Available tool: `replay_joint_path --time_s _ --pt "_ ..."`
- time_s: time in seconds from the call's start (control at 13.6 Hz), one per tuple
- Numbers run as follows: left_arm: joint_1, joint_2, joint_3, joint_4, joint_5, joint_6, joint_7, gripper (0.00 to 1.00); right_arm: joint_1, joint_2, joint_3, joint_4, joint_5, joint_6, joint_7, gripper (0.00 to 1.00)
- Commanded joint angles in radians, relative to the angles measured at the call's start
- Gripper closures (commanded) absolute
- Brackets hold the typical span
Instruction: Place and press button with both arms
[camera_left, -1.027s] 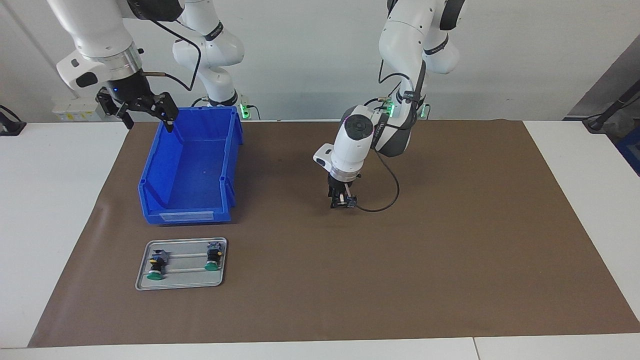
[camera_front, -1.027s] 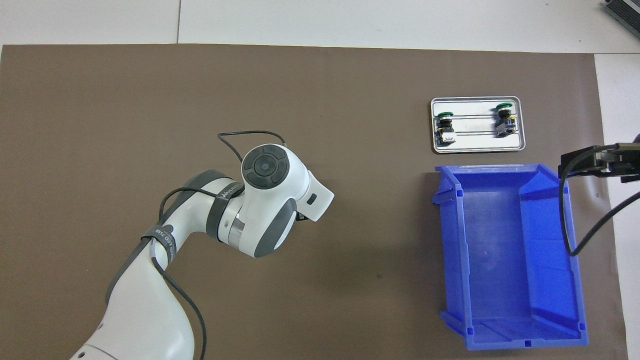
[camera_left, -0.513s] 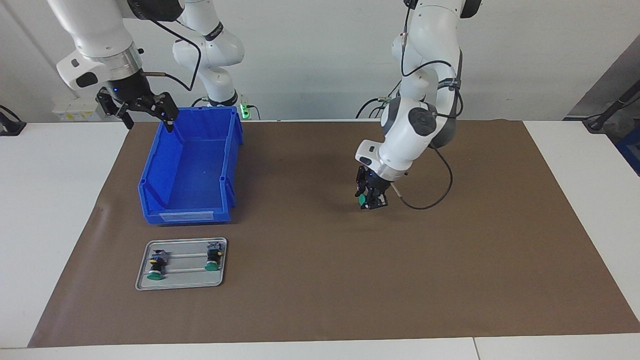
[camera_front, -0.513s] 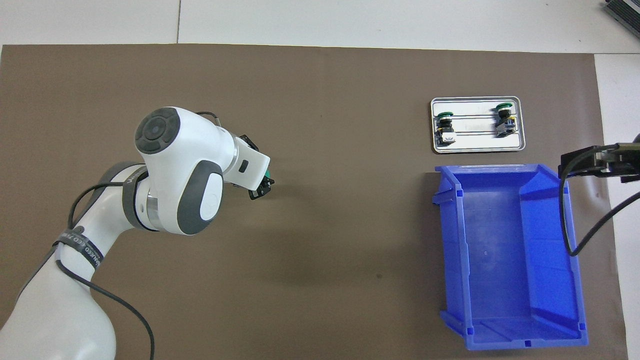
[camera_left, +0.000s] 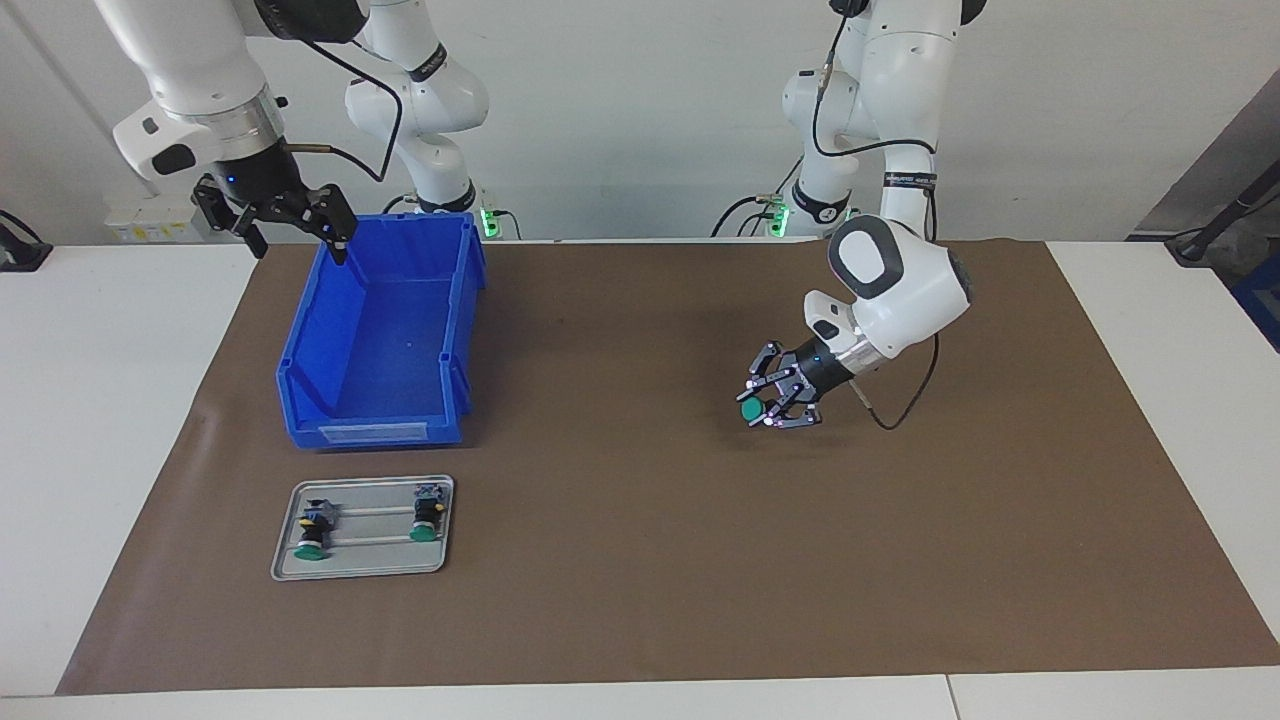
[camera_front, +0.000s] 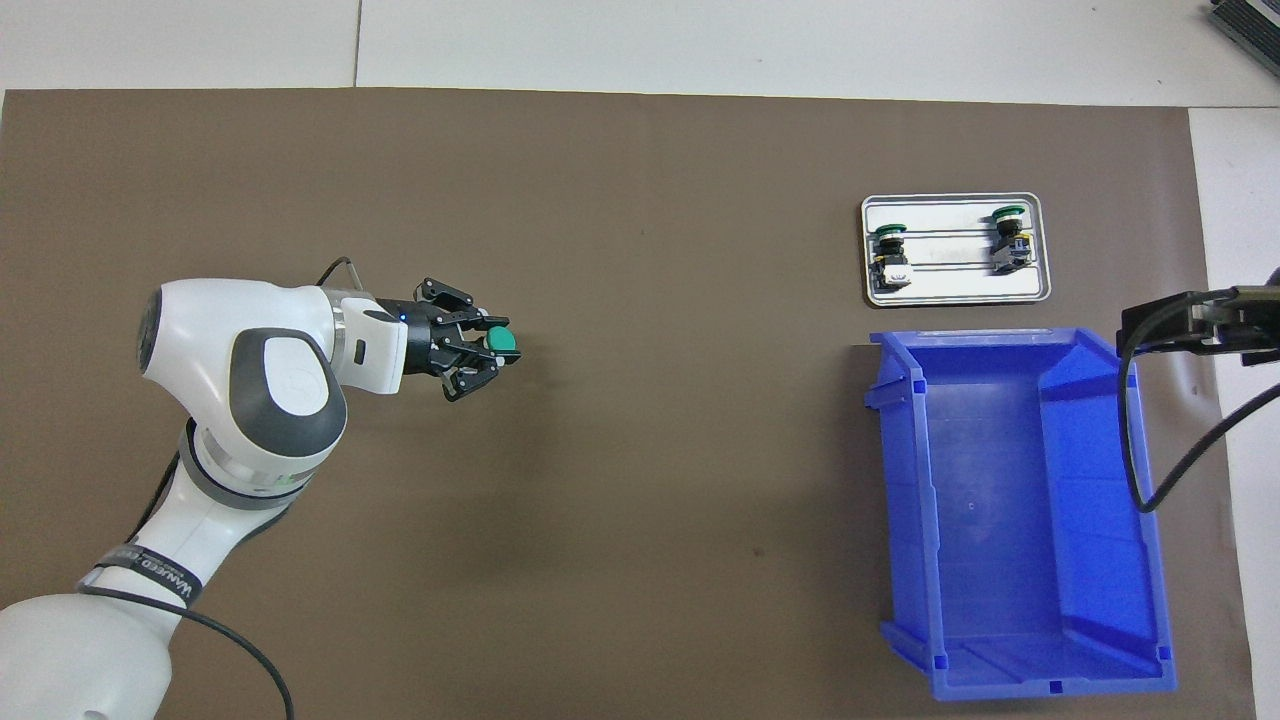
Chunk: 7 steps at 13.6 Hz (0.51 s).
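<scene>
Button pinched in the left gripper, up in the air over the bare brown mat, round green cap pointing up and toward the right arm's end (body mostly hidden by the fingers). Right gripper spread wide, holding nothing, waiting above the corner of the blue bin. Farther out, two more green buttons lying on the grey tray.
</scene>
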Motion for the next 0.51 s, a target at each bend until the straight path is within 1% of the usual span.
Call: replay_joint_path --time_s 0.0,0.07,0.22,0.44 --pt "-0.021 -0.039 -0.01 -0.09 -0.316 0.049 0.224 1.0 -0.005 -0.017 0.001 -0.012 0.016 -0.009 -0.025 0.0" --pt "-0.025 -0.036 -0.01 -0.101 -0.417 0.047 0.295 1.0 -0.005 -0.016 0.001 -0.012 0.016 -0.009 -0.025 0.0" --pt "-0.027 -0.033 -0.014 -0.121 -0.569 0.032 0.411 1.0 -0.006 -0.017 0.001 -0.012 0.014 -0.009 -0.025 0.0" --pt "-0.035 -0.03 -0.013 -0.176 -0.778 -0.074 0.583 1.0 -0.006 -0.016 0.001 -0.012 0.016 -0.009 -0.025 0.0"
